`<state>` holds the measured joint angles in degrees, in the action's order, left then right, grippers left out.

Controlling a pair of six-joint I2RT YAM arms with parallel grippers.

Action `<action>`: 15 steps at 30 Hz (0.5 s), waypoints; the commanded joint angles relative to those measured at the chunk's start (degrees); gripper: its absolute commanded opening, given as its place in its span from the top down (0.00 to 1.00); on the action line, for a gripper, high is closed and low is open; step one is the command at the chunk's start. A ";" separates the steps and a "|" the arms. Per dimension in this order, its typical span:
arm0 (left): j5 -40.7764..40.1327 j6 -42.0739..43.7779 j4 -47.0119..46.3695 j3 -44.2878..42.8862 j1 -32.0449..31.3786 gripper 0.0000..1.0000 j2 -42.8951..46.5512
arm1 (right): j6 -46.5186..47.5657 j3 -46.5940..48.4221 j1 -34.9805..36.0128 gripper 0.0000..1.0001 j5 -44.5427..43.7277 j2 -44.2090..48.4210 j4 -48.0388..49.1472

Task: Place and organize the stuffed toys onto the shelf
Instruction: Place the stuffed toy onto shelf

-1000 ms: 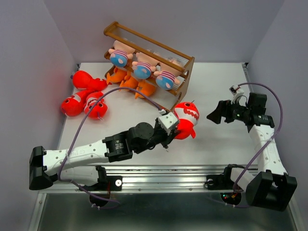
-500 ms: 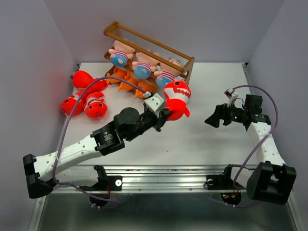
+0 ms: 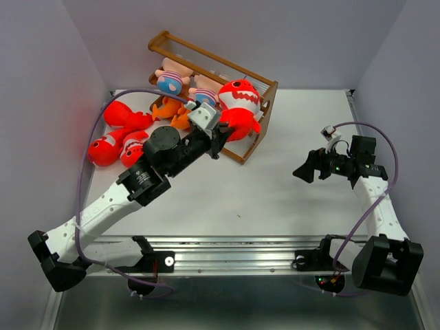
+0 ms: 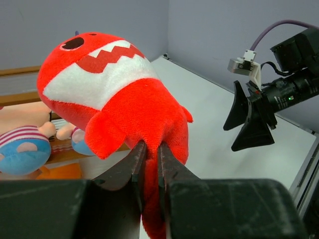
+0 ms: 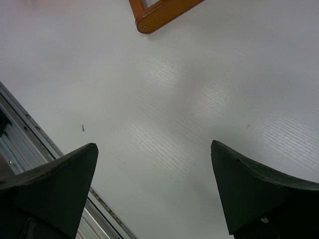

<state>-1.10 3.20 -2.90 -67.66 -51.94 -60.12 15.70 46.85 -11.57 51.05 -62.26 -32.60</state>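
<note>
My left gripper [image 3: 221, 132] is shut on the tail of a red toothy shark [image 3: 237, 106] and holds it up against the right front of the brown wooden shelf [image 3: 265, 88]. In the left wrist view the shark [image 4: 119, 94] fills the middle, its tail pinched between my fingers [image 4: 134, 164]. Two dolls in striped shirts [image 3: 171, 80] and orange fish [image 3: 167, 108] sit on the shelf to the shark's left. More red sharks [image 3: 118, 137] lie on the table left of the shelf. My right gripper [image 3: 307, 167] is open and empty above bare table at the right.
The shelf's foot [image 5: 164, 12] shows at the top of the right wrist view. The metal rail [image 3: 234, 242] runs along the table's near edge. Grey walls close in the left, back and right sides.
My left arm has carried the red shark up and back from the table's middle to the shelf's right front. The right arm has barely moved.
</note>
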 commanded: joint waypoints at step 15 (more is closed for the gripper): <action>19.28 2.16 -7.38 -12.67 15.90 1.00 -12.20 | 1.08 -0.62 -0.29 0.00 1.16 1.70 1.75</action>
<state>12.16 4.10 -4.27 -75.07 -37.87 -70.37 15.73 46.76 -11.57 51.07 -62.17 -32.60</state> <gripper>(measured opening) 0.205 0.998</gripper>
